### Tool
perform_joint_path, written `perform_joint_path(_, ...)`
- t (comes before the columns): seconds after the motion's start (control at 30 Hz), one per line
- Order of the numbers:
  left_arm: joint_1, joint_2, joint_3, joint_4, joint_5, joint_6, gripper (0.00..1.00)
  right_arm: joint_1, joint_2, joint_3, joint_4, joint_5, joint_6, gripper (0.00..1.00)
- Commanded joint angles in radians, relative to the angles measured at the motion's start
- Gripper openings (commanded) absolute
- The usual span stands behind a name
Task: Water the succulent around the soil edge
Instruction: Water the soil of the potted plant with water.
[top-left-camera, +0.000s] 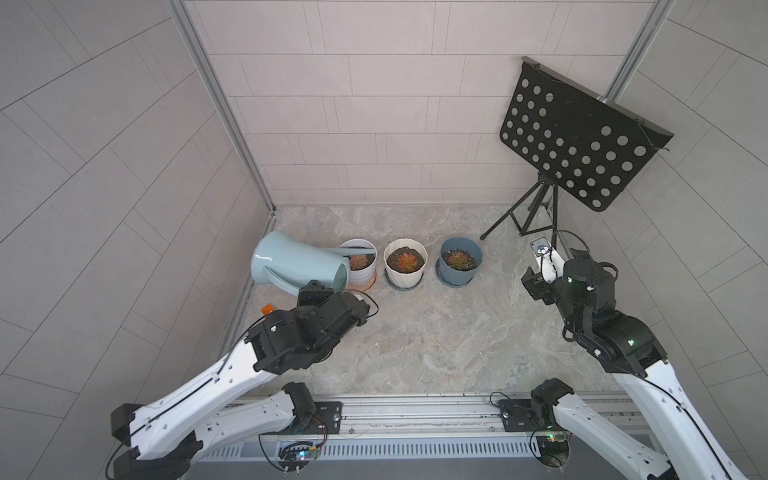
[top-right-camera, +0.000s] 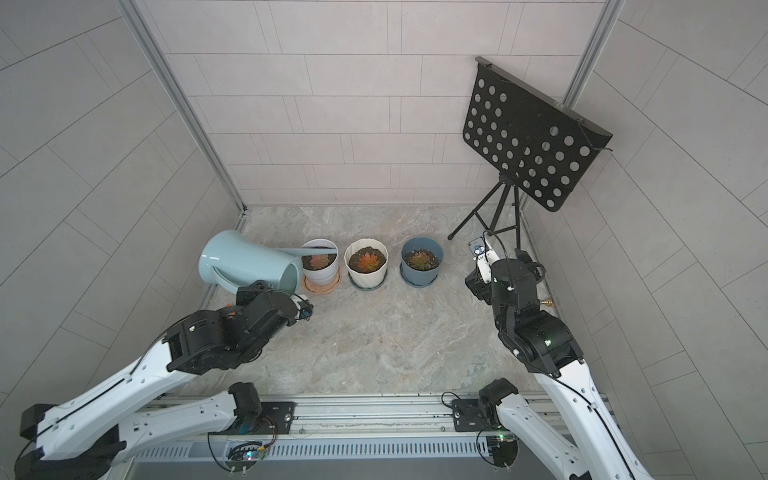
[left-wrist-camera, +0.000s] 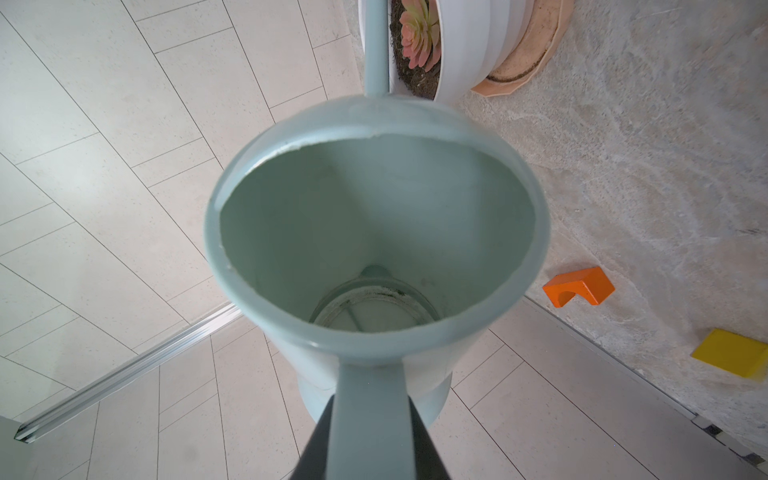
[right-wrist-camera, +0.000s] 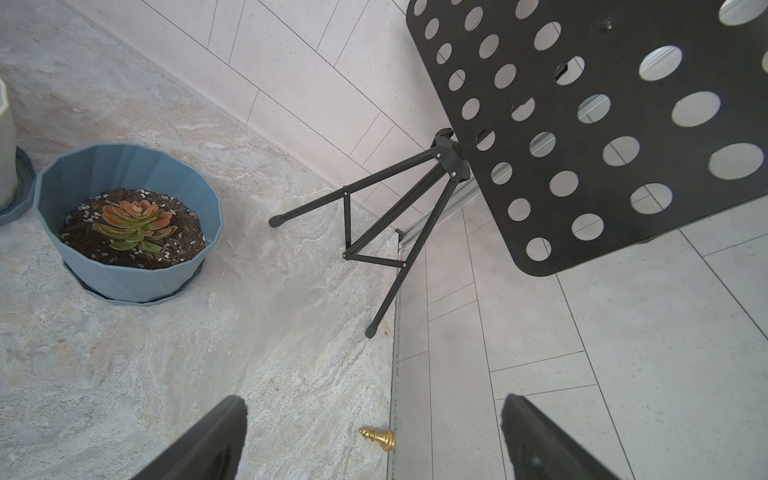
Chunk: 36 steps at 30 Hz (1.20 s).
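A pale blue watering can (top-left-camera: 291, 262) (left-wrist-camera: 374, 228) hangs tipped on its side at the back left. My left gripper (left-wrist-camera: 371, 419) is shut on its handle, one dark finger on each side. Its long spout (top-left-camera: 353, 250) (left-wrist-camera: 376, 45) reaches over the far rim of a white pot (top-left-camera: 365, 276) and ends above the soil edge, beside the pink-green succulent (top-left-camera: 358, 262) (left-wrist-camera: 419, 37). No stream of water shows. My right gripper (right-wrist-camera: 374, 403) hangs open with nothing in it over the right side of the table, near the stand's legs.
A cream faceted pot (top-left-camera: 405, 274) and a blue pot (top-left-camera: 459, 274) (right-wrist-camera: 124, 274), each with a succulent, stand right of the white one. A black music stand (top-left-camera: 577, 137) fills the back right corner. An orange block (left-wrist-camera: 579, 286), a yellow block (left-wrist-camera: 731, 353) and a gold pawn (right-wrist-camera: 380, 436) lie at the table's edges.
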Motion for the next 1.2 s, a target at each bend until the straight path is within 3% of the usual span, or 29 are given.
perform_joint_path(0.0,0.014,-0.019,-0.010,0.039,-0.033,0.025,0.00,-0.003,-0.004,-0.008,0.014,0.007,-0.006,1.00)
perform_joint_path(1.17,0.103,0.015,0.015,0.090,-0.055,0.028,0.00,-0.002,-0.011,-0.012,0.028,0.005,-0.005,1.00)
